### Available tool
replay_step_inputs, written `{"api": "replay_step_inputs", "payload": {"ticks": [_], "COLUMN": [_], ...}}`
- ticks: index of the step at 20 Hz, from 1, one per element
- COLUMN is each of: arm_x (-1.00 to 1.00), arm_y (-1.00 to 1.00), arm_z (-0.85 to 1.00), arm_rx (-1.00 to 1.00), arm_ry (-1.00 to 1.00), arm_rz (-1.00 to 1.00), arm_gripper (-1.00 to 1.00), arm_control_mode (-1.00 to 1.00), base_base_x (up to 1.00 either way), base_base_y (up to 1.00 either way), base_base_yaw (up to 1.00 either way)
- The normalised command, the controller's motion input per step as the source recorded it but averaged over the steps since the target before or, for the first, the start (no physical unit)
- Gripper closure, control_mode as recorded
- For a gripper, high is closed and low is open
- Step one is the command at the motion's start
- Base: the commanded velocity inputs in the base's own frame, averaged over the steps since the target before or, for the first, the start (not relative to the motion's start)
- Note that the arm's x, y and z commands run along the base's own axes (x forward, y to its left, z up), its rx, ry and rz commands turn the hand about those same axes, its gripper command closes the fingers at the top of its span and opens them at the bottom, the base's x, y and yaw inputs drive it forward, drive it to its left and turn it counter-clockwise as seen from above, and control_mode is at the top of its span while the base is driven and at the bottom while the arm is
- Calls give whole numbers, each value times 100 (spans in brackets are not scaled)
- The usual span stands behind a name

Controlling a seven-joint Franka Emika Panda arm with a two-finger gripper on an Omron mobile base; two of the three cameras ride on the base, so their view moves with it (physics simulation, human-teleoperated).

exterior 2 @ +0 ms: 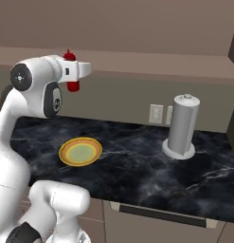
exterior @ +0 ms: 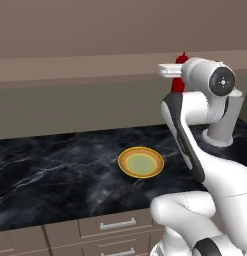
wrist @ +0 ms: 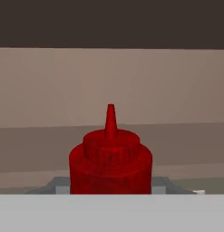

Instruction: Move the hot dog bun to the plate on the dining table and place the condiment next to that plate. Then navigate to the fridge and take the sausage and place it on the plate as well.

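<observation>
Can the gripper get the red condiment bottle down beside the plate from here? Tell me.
Probably yes. The gripper seems closed on the red condiment bottle, raised above the counter, and the dark counter around the yellow plate looks bare; the paper towel holder stands well aside.

Rendered home kitchen. A black marble-veined counter point(exterior: 55, 175) is running wall to wall, with tan drawer fronts point(exterior: 105, 225) and metal handles point(exterior: 118, 224) showing beneath its front edge. A yellow-rimmed plate point(exterior: 140, 162) is sitting on the stone. A paper towel holder point(exterior 2: 180, 126) is standing upright near the back wall, with white wall outlets point(exterior 2: 156, 114) just beside it. A red sauce bottle point(wrist: 110, 161) is showing up high above the counter. A beige ledge point(exterior 2: 151, 64) is running along the wall.
</observation>
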Motion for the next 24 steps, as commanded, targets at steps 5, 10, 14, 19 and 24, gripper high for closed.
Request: {"api": "replay_step_inputs", "payload": {"ticks": [5, 10, 14, 19, 24], "arm_x": [-100, -99, -99, 0, 0], "arm_y": [1, 1, 14, 0, 0], "arm_z": [-1, 0, -27, 0, 0], "arm_rx": [0, 0, -3, 0, 0], "arm_ry": [1, 6, 3, 0, 0], "arm_rz": [0, 0, 2, 0, 0], "arm_gripper": [100, 100, 100, 100, 100], "arm_control_mode": [-100, -100, -100, 100, 100], "base_base_x": [0, 0, 0, -100, -98], "base_base_y": [0, 0, 0, 20, 36], "base_base_yaw": [0, 0, 0, 8, 40]}}
